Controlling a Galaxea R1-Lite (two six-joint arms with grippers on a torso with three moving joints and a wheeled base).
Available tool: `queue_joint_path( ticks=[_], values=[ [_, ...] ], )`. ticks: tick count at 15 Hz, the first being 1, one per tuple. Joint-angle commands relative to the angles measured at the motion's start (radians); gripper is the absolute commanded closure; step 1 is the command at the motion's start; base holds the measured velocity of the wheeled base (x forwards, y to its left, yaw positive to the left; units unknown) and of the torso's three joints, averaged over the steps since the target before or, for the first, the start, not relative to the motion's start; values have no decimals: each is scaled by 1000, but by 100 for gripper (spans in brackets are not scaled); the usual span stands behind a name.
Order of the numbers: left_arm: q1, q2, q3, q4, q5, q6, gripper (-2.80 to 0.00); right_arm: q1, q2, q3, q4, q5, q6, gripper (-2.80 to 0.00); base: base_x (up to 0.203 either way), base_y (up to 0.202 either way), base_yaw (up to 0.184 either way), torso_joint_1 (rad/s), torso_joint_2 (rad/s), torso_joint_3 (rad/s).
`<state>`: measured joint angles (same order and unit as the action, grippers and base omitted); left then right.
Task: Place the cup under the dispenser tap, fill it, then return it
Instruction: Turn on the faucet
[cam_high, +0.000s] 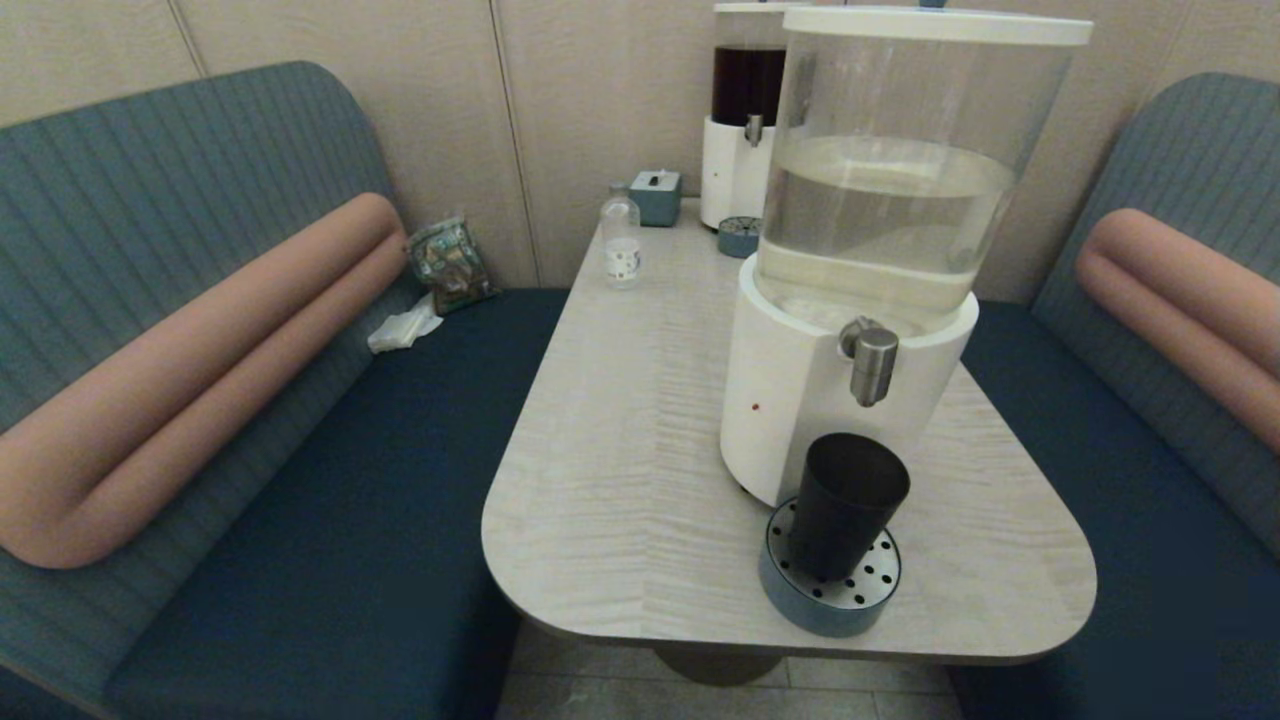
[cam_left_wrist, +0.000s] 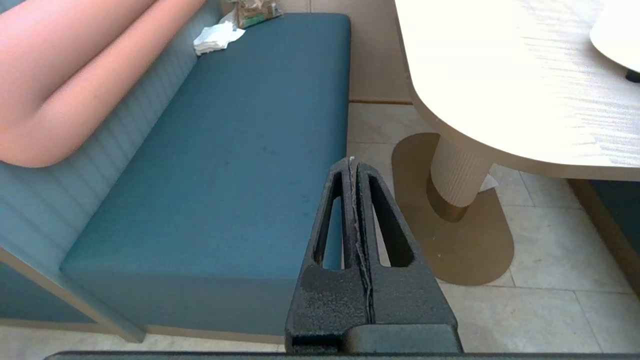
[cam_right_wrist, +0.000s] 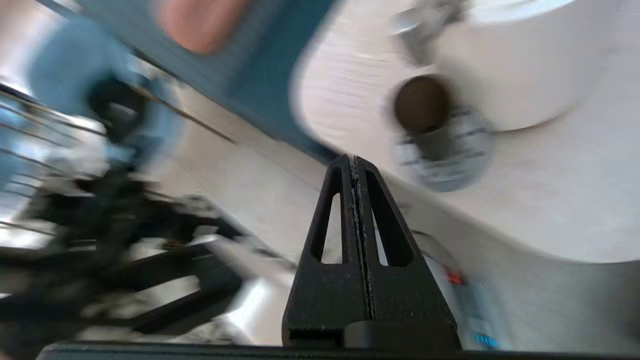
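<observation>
The dark tapered cup (cam_high: 845, 503) stands upright on the round perforated drip tray (cam_high: 868, 590), directly below the brushed-steel dispenser tap (cam_high: 873, 365) of the large clear-tank dispenser (cam_high: 880, 215). Neither gripper appears in the head view. In the right wrist view my right gripper (cam_right_wrist: 353, 159) is shut and empty, off the table's near edge, with the cup (cam_right_wrist: 421, 102) and tap (cam_right_wrist: 425, 30) beyond it. My left gripper (cam_left_wrist: 351, 162) is shut and empty, parked low over the floor beside the blue bench seat (cam_left_wrist: 240, 165).
A smaller dispenser with dark red liquid (cam_high: 745, 130) stands at the back of the table with its own drip tray (cam_high: 739, 237). A small clear bottle (cam_high: 621, 240) and a tissue box (cam_high: 656, 196) sit near the wall. Blue benches flank the table (cam_high: 620, 440).
</observation>
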<state>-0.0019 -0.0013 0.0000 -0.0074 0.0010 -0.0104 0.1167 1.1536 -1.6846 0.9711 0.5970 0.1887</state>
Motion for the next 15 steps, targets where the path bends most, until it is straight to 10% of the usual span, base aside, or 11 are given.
queue_joint_path(
  ticks=[1, 8, 15],
  values=[
    [0, 1, 0, 0, 1, 0, 0, 34, 149, -77, 21, -87, -85, 0, 0, 0, 0, 0, 0, 0],
    [0, 1, 0, 0, 1, 0, 0, 316, 389, -149, -57, -667, -406, 0, 0, 0, 0, 0, 0, 0],
    [0, 1, 0, 1, 1, 0, 0, 390, 540, -254, -86, -798, -430, 0, 0, 0, 0, 0, 0, 0]
  ],
)
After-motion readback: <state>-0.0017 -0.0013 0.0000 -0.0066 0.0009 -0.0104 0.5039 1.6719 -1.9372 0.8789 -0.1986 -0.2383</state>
